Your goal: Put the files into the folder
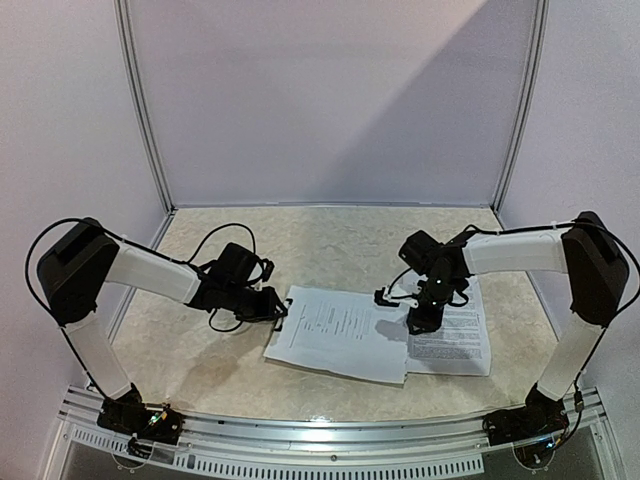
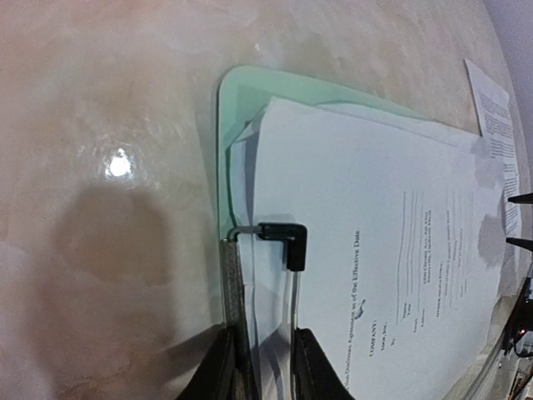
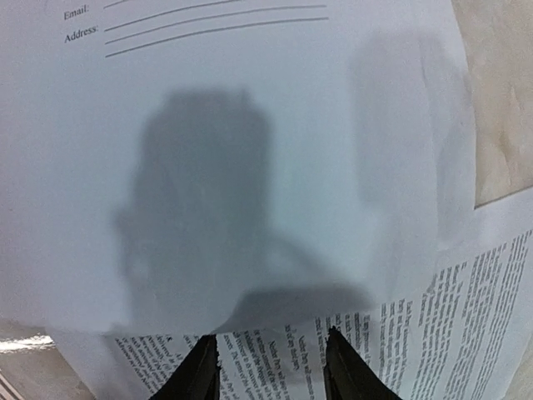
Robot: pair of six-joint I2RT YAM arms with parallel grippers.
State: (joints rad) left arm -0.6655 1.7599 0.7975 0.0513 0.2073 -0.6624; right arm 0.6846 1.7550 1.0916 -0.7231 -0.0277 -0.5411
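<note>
The mint-green folder [image 2: 241, 92] lies flat with white files [image 1: 335, 330] stacked on it; the top sheet [image 2: 375, 208] is a form with signature lines. My left gripper [image 1: 278, 305] is at the folder's left short edge. In the left wrist view the gripper [image 2: 265, 371] is shut on the black-tipped wire clip [image 2: 283, 237], one finger on each side. Another text-filled sheet [image 1: 455, 340] lies partly under the stack's right end. My right gripper [image 1: 420, 322] is over that overlap, and in its wrist view [image 3: 271, 371] it is open, straddling the printed sheet [image 3: 466, 308] below the top sheet's edge [image 3: 250, 167].
The table top [image 1: 330, 245] is beige marble-patterned, with white walls on three sides and metal posts [image 1: 145, 110] at the back corners. An aluminium rail [image 1: 330, 435] runs along the near edge. Black cables [image 1: 215, 240] loop beside the left wrist.
</note>
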